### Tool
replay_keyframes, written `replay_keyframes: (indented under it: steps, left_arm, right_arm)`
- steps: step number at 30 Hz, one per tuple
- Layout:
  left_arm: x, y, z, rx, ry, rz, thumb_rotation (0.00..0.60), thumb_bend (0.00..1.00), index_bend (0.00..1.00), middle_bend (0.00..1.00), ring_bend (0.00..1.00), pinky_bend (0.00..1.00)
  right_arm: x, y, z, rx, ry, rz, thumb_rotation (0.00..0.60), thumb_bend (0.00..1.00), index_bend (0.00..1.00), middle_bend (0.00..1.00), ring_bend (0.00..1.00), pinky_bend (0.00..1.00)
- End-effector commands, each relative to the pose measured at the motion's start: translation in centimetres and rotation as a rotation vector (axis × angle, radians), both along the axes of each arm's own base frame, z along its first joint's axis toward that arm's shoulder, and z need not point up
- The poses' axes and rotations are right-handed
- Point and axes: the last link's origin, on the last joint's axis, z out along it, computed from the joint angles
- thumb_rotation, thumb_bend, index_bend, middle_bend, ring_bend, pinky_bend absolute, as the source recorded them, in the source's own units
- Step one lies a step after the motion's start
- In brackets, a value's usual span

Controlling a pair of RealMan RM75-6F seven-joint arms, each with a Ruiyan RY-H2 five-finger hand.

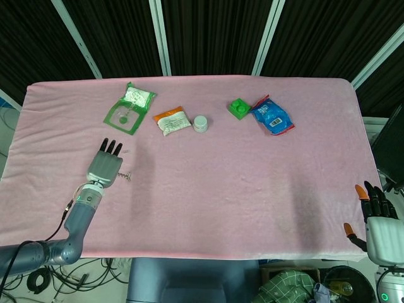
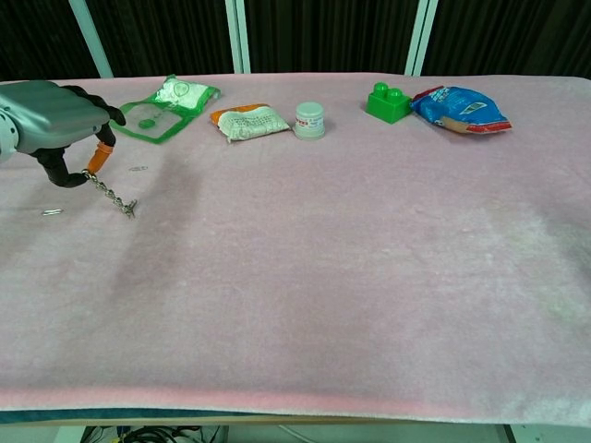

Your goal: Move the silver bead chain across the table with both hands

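Observation:
My left hand (image 2: 55, 125) hovers at the table's left side and pinches one end of the short silver bead chain (image 2: 113, 195) between thumb and an orange-tipped finger. The chain slants down to the right, its free end touching the pink cloth. In the head view the same left hand (image 1: 105, 166) shows from above with the chain (image 1: 125, 176) poking out at its right. My right hand (image 1: 377, 223) is off the table's near right corner, fingers spread, holding nothing.
A pink cloth (image 2: 351, 240) covers the table. Along the far side lie a green packet (image 2: 164, 107), an orange-white sachet (image 2: 246, 121), a small white jar (image 2: 309, 120), a green block (image 2: 388, 101) and a blue snack bag (image 2: 459, 108). Two small metal clips (image 2: 52, 212) lie near the left hand.

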Motion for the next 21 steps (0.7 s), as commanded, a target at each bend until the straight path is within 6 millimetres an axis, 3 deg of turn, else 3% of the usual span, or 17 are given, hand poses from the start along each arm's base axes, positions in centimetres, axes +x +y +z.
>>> replay_keyframes:
  steps: [1, 10, 21]
  left_arm:
    - [0.3, 0.0, -0.1, -0.004, -0.004, -0.005, 0.600, 0.38, 0.59, 0.08, 0.00, 0.00]
    - [0.6, -0.2, 1.3, 0.009, -0.012, -0.001, 0.600, 0.38, 0.60, 0.08, 0.00, 0.00]
    - [-1.2, -0.6, 5.5, 0.027, 0.018, 0.043, 0.600, 0.38, 0.60, 0.08, 0.00, 0.00]
  right_arm:
    - [0.1, 0.0, 0.0, -0.002, 0.000, 0.003, 0.600, 0.20, 0.00, 0.00, 0.00, 0.17]
    - [0.2, 0.1, 0.2, -0.012, -0.005, 0.009, 0.600, 0.20, 0.00, 0.00, 0.00, 0.17]
    - [0.1, 0.0, -0.1, -0.003, 0.004, 0.002, 0.600, 0.20, 0.00, 0.00, 0.00, 0.17]
